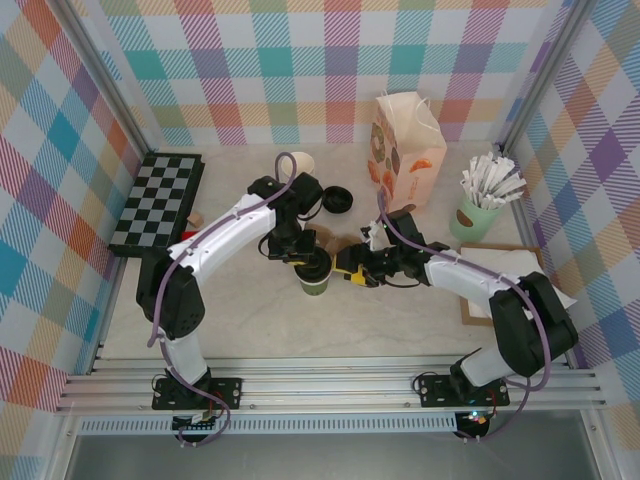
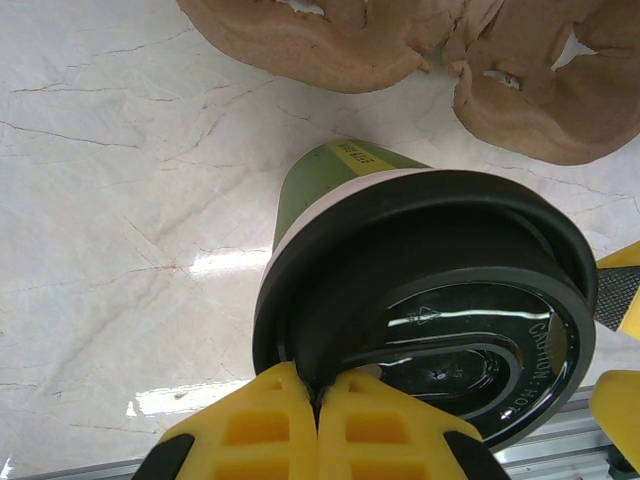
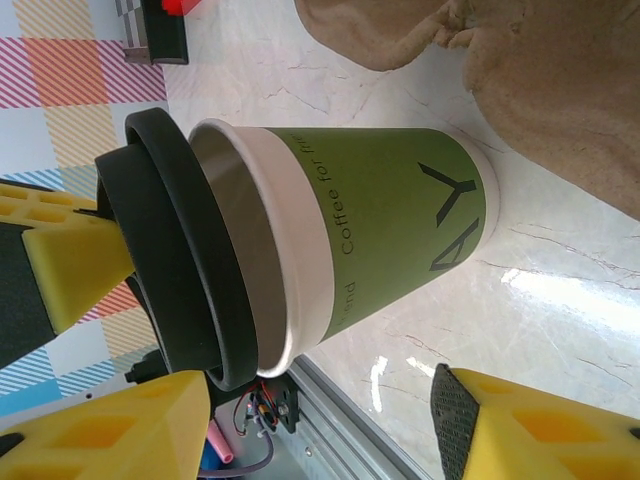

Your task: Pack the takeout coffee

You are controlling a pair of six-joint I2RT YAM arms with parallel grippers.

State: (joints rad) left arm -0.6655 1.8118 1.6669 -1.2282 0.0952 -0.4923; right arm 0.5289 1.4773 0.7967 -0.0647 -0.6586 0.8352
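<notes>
Left claw pinches the black lid by its edge, tilted half over the green cup at mid-frame; with the right claw spread beside it, a lopsided push could tip the cup or leave the lid unsealed.

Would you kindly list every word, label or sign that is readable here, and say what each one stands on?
"Coffee for": on the green side of the cup; the line runs on around the curve, unreadable.
"CAUTION HO": raised on the black lid; the rest is cut off.
Large angular black mark on the cup: a logo, no sure letters.
Yellow label on the cup: print too small to read.
</notes>
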